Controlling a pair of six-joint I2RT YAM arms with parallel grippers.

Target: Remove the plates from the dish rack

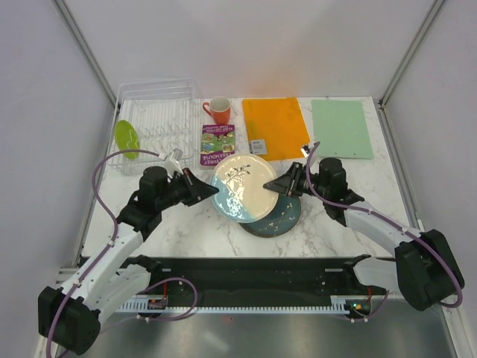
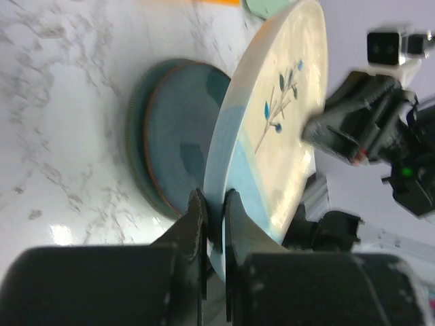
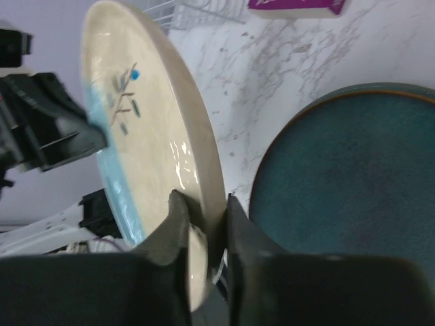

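Observation:
The cream-and-light-blue plate with leaf sprig (image 1: 242,186) hangs tilted above the table between both arms. My left gripper (image 1: 211,192) is shut on its light-blue left rim (image 2: 224,163). My right gripper (image 1: 273,186) is shut on its cream right rim (image 3: 197,136). Under it lies the dark teal plate (image 1: 282,216) (image 2: 180,139) (image 3: 353,183) on the table. The lime-green plate (image 1: 127,139) stands in the clear dish rack (image 1: 156,119) at the back left.
An orange mug (image 1: 219,110) and a purple booklet (image 1: 218,140) lie right of the rack. An orange mat (image 1: 275,127) and a green mat (image 1: 341,127) lie at the back right. A small card (image 1: 258,146) sits by the orange mat.

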